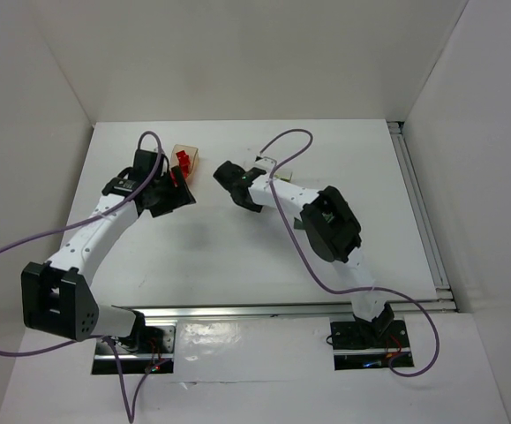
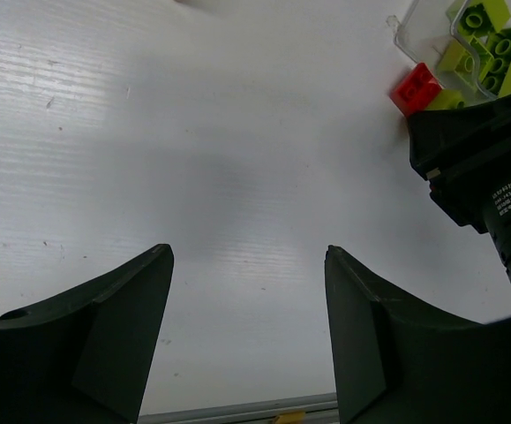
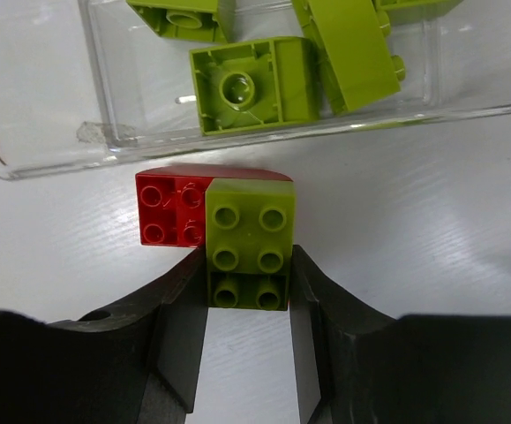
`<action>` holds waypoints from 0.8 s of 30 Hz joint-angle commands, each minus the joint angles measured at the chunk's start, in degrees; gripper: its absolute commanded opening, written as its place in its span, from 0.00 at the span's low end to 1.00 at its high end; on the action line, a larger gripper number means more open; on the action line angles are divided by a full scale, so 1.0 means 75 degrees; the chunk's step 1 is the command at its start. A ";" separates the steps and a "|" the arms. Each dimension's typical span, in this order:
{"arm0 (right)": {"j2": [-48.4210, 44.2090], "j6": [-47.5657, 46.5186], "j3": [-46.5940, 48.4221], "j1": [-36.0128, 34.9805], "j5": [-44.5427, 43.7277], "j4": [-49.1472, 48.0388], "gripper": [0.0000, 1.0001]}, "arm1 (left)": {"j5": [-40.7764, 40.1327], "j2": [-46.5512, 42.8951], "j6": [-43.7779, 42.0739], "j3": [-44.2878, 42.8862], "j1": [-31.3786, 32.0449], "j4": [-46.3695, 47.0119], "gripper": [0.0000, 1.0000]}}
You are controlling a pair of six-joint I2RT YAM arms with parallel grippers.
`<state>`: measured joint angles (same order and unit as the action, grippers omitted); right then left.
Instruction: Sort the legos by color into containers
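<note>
In the right wrist view my right gripper (image 3: 248,252) is shut on a yellow-green lego (image 3: 248,225) that rests on the table, with a finger against each of its sides. A red lego (image 3: 171,209) touches its left side. Just beyond stands the colourless clear container (image 3: 43,132), holding several yellow-green legos (image 3: 253,87). My left gripper (image 2: 248,256) hangs open over bare table with nothing between its fingers. Its view shows the same red lego (image 2: 417,87) and clear container (image 2: 411,31) at the top right. From above, an orange container (image 1: 190,152) with red legos (image 1: 183,161) sits beside my left gripper (image 1: 174,196).
The right gripper's black body (image 2: 480,159) fills the right side of the left wrist view, close to the left fingers. White walls enclose the table on three sides, and a metal rail (image 1: 424,212) runs along its right edge. Purple cables loop over both arms.
</note>
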<state>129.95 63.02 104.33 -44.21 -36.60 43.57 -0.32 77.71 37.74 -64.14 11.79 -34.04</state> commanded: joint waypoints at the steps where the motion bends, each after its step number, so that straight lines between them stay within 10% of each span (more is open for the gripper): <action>1: -0.0964 -0.0641 -0.0432 0.0035 -0.0067 -0.0254 0.36 | 0.0066 0.0091 -0.0085 -0.0307 0.0185 0.0144 0.78; 14: -0.5921 -0.4217 -0.5072 0.0035 0.3577 -0.3699 0.36 | 0.4034 0.0420 -0.0557 0.0289 0.0595 0.1748 1.00; 24: -0.6627 -0.4688 -0.5591 0.0035 0.4868 -0.4005 0.36 | 0.4998 0.0209 -0.0917 0.0607 0.1252 0.2991 0.94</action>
<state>82.11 30.33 62.30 -44.21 -3.64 17.21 32.34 80.60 33.04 -59.83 20.82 -16.99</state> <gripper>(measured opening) 0.442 0.956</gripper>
